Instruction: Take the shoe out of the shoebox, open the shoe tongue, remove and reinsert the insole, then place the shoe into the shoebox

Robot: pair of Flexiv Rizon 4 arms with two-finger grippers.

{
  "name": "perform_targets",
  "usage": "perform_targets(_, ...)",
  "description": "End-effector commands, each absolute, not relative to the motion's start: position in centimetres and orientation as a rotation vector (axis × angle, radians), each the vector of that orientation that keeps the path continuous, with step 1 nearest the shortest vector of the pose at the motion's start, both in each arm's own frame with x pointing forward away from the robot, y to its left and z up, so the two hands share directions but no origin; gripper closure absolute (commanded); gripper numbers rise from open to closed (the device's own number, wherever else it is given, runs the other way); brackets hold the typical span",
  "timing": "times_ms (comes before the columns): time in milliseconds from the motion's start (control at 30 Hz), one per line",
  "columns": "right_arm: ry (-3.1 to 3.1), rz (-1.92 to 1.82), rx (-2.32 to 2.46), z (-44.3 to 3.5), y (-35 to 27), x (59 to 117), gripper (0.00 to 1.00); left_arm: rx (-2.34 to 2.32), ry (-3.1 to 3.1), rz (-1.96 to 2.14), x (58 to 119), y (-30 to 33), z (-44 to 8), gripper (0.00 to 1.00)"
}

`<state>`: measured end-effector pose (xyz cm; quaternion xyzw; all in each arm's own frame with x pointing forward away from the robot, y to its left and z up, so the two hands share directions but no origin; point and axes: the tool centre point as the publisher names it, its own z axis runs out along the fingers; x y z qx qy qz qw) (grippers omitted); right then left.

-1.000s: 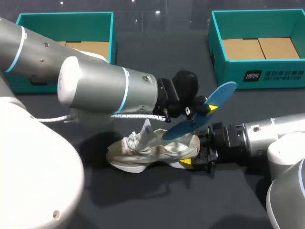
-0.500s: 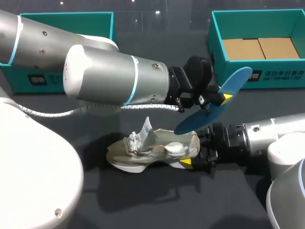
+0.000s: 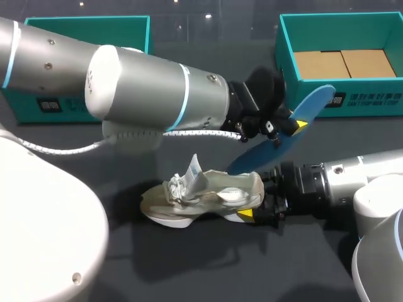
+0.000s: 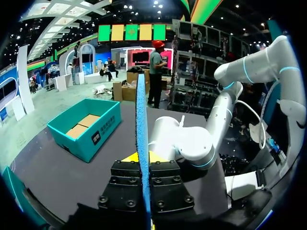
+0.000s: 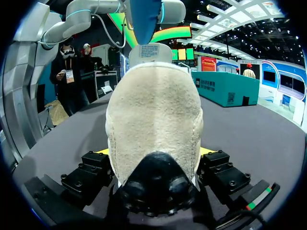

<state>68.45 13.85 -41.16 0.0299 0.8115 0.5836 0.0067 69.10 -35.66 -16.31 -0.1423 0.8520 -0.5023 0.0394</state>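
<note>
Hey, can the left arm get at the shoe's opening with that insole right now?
Probably yes. The left gripper holds the blue insole just above the shoe, whose opening faces up with nothing over it; the right gripper clamps only the heel.

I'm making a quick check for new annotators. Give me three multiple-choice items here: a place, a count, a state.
1. Where is the insole? A held above the shoe; B inside the shoe; C under the shoe.
2. How many shoeboxes? A one; B two; C three.
3. The right end effector is: A open; B holding the insole; C shut on the shoe's heel.
1 A: the left end effector pinches it above the shoe. 2 B: one back left, one back right. 3 C: it clamps the heel from both sides.
</note>
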Motion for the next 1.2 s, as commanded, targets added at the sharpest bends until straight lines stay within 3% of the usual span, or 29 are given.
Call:
perform_targets(33,2.542,1.823,0.093,-41.2,14.0,68.4,1.00,-0.327,2.896,-1.616,69.4,-34.5,-15.4,1.00)
perform_targets(400,2.542,1.823,0.093,-41.2,14.0,68.4,1.00,-0.585,3.072,-1.551,68.9,-32.5,-14.8,1.00)
perform_targets(767,2.542,1.823,0.093,-41.2,14.0,68.4,1.00,-0.606,3.132,-1.927,68.6,-30.5,-15.1,1.00)
perform_targets(1200,2.542,1.823,0.093,-41.2,14.0,68.4,1.00,-0.300,3.212,-2.292,69.8,-29.5,-13.8,1.00)
